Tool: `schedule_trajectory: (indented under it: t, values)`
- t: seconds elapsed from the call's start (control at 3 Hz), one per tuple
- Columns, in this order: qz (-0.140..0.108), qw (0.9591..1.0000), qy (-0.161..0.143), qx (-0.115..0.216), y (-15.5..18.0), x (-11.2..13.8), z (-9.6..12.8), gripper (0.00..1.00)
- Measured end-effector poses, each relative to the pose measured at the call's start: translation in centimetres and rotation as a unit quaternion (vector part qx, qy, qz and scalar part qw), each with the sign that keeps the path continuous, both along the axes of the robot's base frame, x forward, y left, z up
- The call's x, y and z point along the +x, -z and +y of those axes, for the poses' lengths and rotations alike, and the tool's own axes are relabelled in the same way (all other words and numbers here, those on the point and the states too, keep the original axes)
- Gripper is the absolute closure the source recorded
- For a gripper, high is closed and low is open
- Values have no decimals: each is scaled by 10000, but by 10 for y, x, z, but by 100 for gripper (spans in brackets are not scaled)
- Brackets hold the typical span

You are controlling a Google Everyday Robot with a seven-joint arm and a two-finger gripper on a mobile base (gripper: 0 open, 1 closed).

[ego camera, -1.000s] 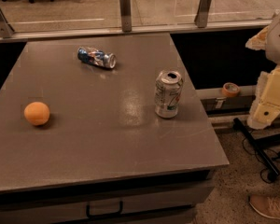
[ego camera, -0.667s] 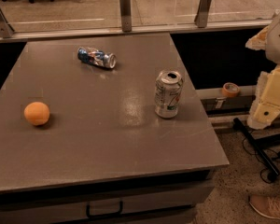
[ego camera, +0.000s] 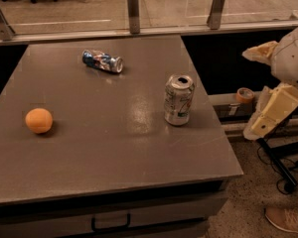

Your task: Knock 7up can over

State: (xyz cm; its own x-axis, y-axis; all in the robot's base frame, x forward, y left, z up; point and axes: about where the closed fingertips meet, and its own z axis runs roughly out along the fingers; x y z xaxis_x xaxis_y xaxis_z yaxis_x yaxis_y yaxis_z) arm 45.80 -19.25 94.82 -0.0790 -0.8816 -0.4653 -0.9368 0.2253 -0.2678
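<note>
The 7up can [ego camera: 179,99] stands upright on the grey table [ego camera: 114,148], near its right edge. It is silvery-white with green and red markings and an open silver top. My gripper [ego camera: 271,112] is cream-coloured and hangs off the table's right side, to the right of the can and well apart from it. It holds nothing that I can see.
A dented blue-and-silver can [ego camera: 103,61] lies on its side at the back of the table. An orange [ego camera: 38,120] sits at the left. A roll of tape [ego camera: 245,94] rests on a low ledge at the right. A glass railing runs behind the table.
</note>
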Motion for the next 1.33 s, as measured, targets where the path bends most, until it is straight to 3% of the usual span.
schedule_trajectory:
  t: [0.33,0.67,1.0,1.33]
  values:
    - [-123,9951,-294,937,16,13,22,0]
    - [-76,9846,-416,1697,30,20,38,0]
    - [-12,9685,-594,2418,45,28,52,0]
    - [5,9551,-786,2856,53,37,69,0]
